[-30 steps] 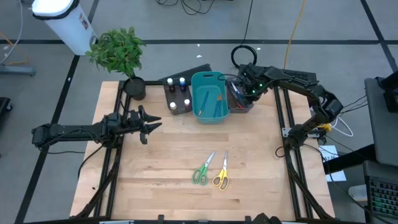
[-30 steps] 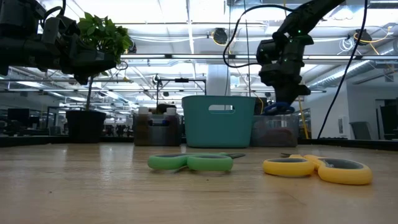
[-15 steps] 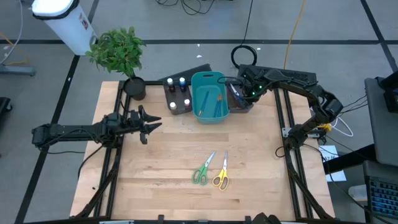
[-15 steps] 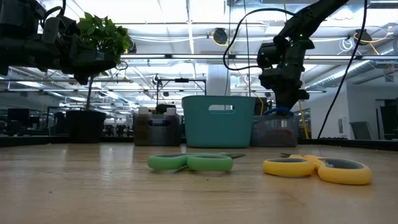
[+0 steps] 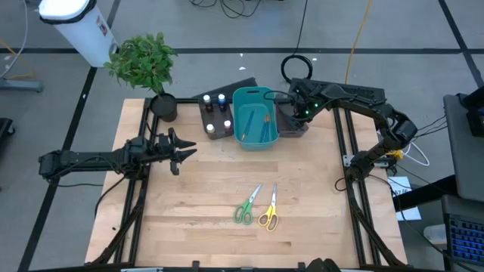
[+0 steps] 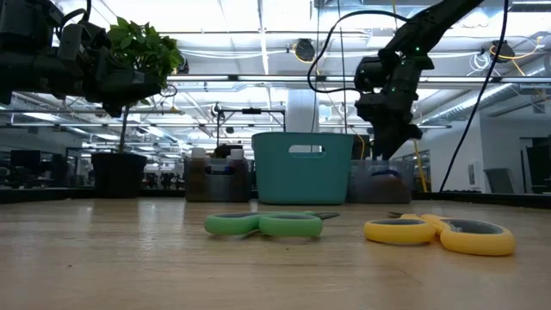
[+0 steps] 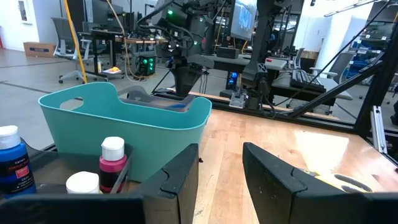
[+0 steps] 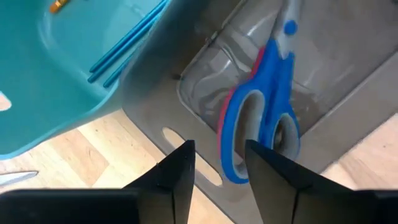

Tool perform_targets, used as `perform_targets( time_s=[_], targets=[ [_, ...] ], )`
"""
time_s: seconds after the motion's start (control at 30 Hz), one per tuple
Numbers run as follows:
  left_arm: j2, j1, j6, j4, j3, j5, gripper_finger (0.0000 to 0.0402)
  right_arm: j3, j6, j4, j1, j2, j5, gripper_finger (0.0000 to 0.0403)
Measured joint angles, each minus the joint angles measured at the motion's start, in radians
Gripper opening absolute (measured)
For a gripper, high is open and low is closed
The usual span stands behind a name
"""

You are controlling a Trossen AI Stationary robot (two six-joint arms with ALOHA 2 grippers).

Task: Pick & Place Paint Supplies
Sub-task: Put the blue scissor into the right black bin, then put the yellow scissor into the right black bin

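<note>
My right gripper (image 5: pixel 291 113) hangs open, pointing steeply down over the dark grey bin (image 5: pixel 295 128) right of the teal bin (image 5: pixel 237 113). Blue scissors (image 8: pixel 267 118) lie in that grey bin on top of red scissors (image 8: pixel 224 115), below the fingers and clear of them. Green scissors (image 5: pixel 246 205) and yellow scissors (image 5: pixel 269 210) lie flat on the table's near middle. Thin brushes (image 8: pixel 124 46) lie in the teal bin. Capped bottles (image 5: pixel 215 113) stand in the left grey bin. My left gripper (image 5: pixel 185 153) waits open at the table's left, level.
A potted plant (image 5: pixel 147 64) stands at the far left corner, beside the bottle bin. The three bins line the far edge. Bare wood spreads around the two scissors (image 6: pixel 258 226) in the table's middle and near part.
My right gripper has let go of the blue scissors. They hung from its fingertips above the right grey bin and now lie inside it. The gripper has stayed over the bin and tipped slightly.
</note>
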Motion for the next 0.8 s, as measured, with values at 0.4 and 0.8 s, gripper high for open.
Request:
perform_targets(
  time_s=[0.4,0.8],
  targets=[
    [0.000,0.000,0.001,0.000,0.000,0.000,0.0131,0.000,0.033,-0.006,0.009,-0.122,-0.134,0.0138],
    [0.000,0.000,0.000,0.000,0.000,0.000,0.0131,-0.128,0.157,0.383,0.426,-0.485,-0.210,0.0111]
  ],
)
